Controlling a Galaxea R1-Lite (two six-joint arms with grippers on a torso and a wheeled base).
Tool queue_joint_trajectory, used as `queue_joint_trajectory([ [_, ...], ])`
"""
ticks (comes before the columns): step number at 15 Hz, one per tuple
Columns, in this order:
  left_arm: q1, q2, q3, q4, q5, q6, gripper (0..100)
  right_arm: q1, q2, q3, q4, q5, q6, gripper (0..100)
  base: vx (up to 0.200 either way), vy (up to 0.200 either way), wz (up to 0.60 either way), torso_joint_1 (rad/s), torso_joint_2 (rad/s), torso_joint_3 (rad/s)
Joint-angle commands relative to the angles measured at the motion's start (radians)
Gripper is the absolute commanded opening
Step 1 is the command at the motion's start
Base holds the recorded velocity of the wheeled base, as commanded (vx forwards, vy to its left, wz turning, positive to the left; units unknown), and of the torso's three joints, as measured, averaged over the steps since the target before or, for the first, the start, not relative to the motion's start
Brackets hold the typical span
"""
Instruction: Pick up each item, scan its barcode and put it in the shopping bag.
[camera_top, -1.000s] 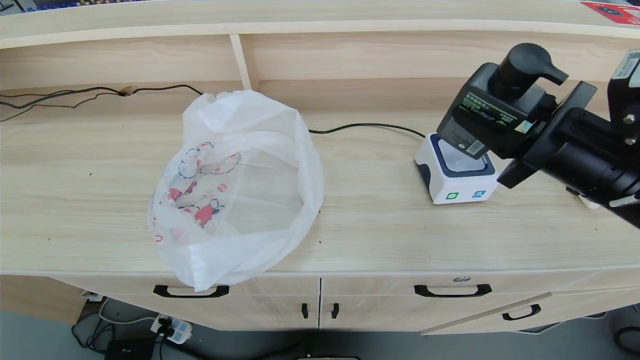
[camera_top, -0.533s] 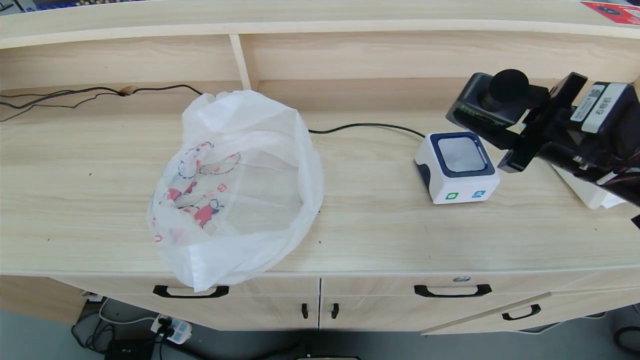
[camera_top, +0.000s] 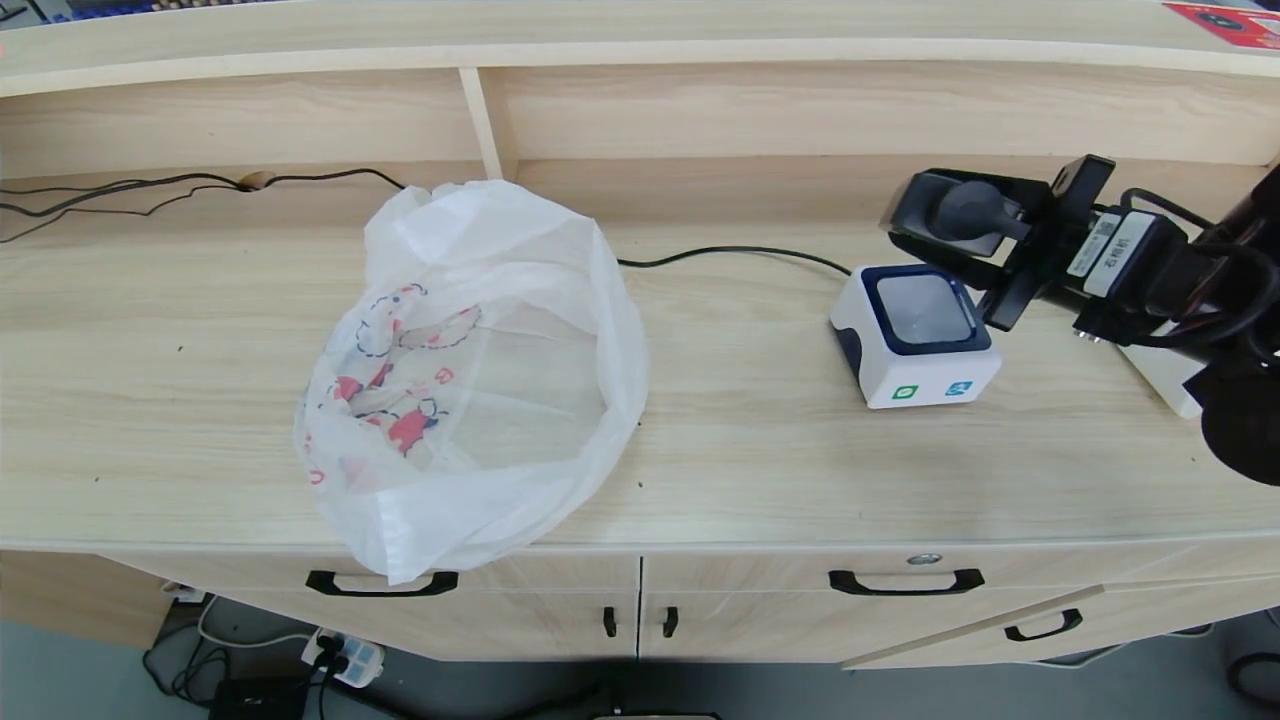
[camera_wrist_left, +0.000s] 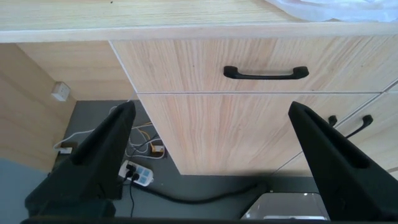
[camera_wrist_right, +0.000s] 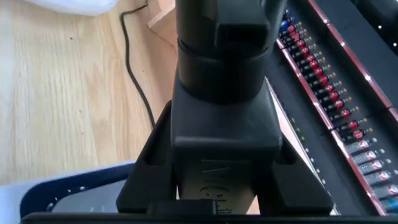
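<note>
At the right end of the surface, the right tool is clamped on a black pump bottle. The bottle is held roughly upright, just behind the far edge of the white scanner. The shopping bag lies open on the surface, well to the left of the scanner. The left tool hangs below the surface edge — fingers spread wide, holding nothing — facing a drawer handle.

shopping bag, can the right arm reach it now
Probably yes: the shopping bag lies open, and only counter and a cable lie between it and the right gripper holding the bottle.
</note>
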Motion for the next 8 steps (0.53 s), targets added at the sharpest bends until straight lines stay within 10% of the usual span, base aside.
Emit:
queue_joint_trajectory([
  [1,0.0,0.0,0.0,-0.001,0.0,-0.005,100,-0.049,0.026,0.004,0.0,0.012,-0.002,0,0.0,0.0,0.0,0.0,0.0,0.0],
  [8,0.0,0.0,0.0,-0.001,0.0,-0.006,100,-0.061,0.02,0.033,-0.003,0.006,0.004,0,0.0,0.0,0.0,0.0,0.0,0.0],
])
